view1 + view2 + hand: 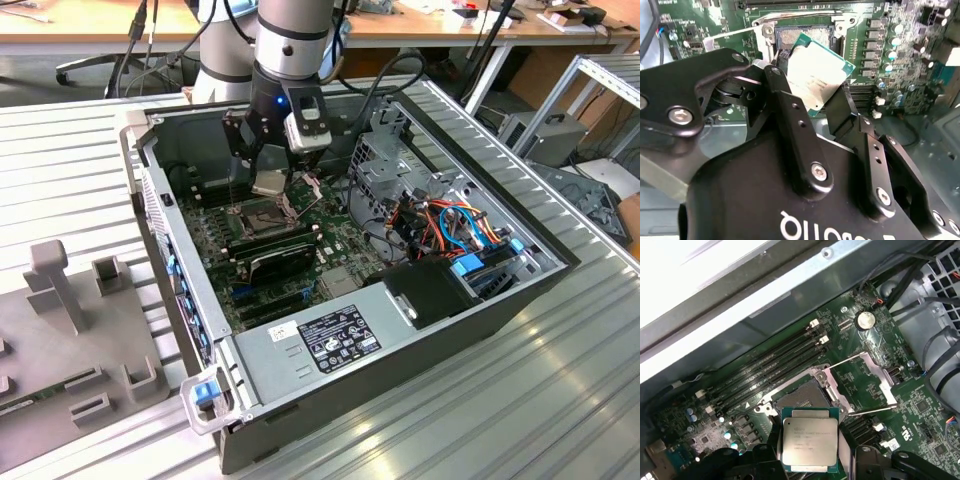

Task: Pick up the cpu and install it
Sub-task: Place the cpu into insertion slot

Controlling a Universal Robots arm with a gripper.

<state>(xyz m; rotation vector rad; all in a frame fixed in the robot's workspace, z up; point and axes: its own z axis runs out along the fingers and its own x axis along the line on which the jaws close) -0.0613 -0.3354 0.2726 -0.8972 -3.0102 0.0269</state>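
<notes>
The cpu (809, 442), a thin square with a dull grey face and green rim, sits gripped in the claw (807, 86), seemingly just above the open socket (801, 391).

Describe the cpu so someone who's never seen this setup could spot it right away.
Find the open computer case, where the arm reaches down over the green motherboard. The cpu sits clamped in the end effector, tilted above the open socket. It is a small square chip with a dull grey face and green rim, unlike the silver-framed socket or the long black memory slots.
</notes>
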